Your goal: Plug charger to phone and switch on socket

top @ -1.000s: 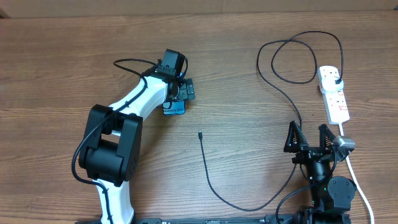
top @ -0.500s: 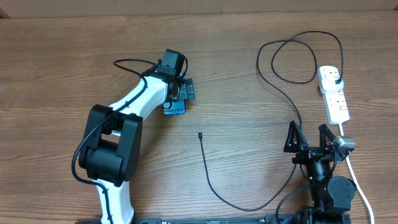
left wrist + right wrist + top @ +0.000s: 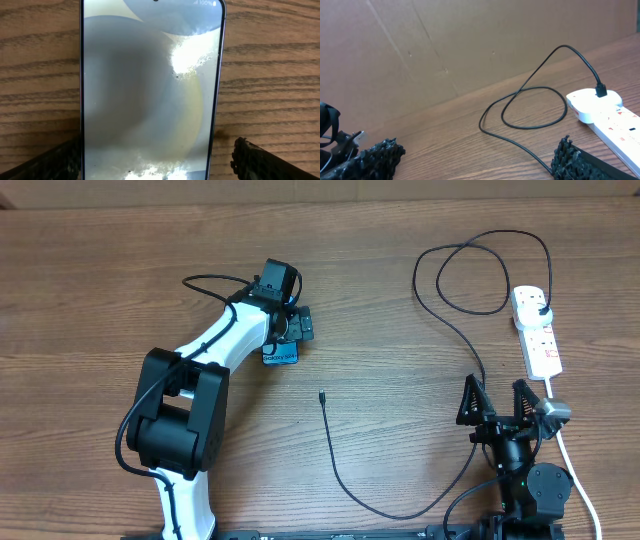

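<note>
Overhead, the left pincer (image 3: 288,332) sits upper left of centre. It is spread fully and straddles the phone (image 3: 281,356), which lies flat on the wooden surface (image 3: 100,280), without clamping it. At frame centre the charger (image 3: 335,455) ends in its loose connector tip (image 3: 321,395), well apart from the phone. Its cable loops at upper right to a black plug (image 3: 541,307) seated in the socket (image 3: 540,340). At lower right, the right pincer (image 3: 496,402) stands fully spread, holding nothing.
</note>
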Robot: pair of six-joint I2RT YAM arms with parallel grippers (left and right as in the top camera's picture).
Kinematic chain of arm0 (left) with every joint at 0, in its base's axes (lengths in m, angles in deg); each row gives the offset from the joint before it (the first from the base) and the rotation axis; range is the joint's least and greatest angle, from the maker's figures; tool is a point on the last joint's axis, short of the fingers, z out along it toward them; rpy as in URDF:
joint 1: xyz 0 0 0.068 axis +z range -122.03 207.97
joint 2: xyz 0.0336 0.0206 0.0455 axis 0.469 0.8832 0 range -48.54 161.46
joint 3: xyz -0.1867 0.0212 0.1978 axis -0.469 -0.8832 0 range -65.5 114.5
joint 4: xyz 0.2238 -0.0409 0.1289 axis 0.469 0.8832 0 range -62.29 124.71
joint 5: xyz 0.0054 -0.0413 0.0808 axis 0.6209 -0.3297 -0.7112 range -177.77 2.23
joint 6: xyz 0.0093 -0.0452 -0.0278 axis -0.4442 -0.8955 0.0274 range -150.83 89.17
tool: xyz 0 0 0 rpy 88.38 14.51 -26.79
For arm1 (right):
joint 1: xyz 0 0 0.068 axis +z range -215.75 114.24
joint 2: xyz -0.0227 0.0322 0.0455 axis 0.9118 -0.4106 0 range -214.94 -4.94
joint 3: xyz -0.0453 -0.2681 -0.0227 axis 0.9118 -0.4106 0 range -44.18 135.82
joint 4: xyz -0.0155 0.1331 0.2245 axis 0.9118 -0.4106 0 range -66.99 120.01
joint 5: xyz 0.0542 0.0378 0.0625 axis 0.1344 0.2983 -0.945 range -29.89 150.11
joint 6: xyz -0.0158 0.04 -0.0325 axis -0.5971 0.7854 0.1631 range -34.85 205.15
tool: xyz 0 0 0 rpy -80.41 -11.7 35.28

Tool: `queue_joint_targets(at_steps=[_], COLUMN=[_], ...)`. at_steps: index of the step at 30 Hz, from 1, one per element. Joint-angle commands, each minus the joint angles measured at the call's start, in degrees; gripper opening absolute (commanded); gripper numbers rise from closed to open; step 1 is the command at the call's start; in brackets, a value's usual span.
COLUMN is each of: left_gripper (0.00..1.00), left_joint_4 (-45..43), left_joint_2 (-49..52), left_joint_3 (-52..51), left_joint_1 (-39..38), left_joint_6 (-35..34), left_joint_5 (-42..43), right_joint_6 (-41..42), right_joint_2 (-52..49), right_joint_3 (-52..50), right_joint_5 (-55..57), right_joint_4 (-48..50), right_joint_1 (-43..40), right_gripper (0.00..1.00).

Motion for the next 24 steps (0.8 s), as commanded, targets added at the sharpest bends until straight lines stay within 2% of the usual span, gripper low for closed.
queue_joint_targets(at_steps=[1, 19, 21, 24], left_gripper=[0.98, 0.76, 0.70, 0.55], left_joint_4=[1.31, 1.53, 1.55, 1.55], left_joint_2=[3.56, 3.56, 3.56, 3.56], left_joint_3=[-1.81, -1.81, -1.81, -1.81], left_joint_1=[-0.20, -0.22, -0.22, -0.22], left_joint_6=[-1.07, -1.05, -1.05, -1.05], left_joint_5=[5.70, 9.01, 10.84, 11.93], right_joint_6=[-0.04, -0.04, -0.04, -0.04], right_joint_2=[0.52, 0.52, 0.52, 0.52], right_joint_3=[-0.59, -0.59, -0.59, -0.59], right_joint_5=[-0.33, -0.33, -0.33, -0.33], right_joint_4=[0.26, 0.26, 0.26, 0.26], right_joint_1=[0.26, 0.26, 0.26, 0.26], right_gripper=[1.00, 1.00, 1.00, 1.00])
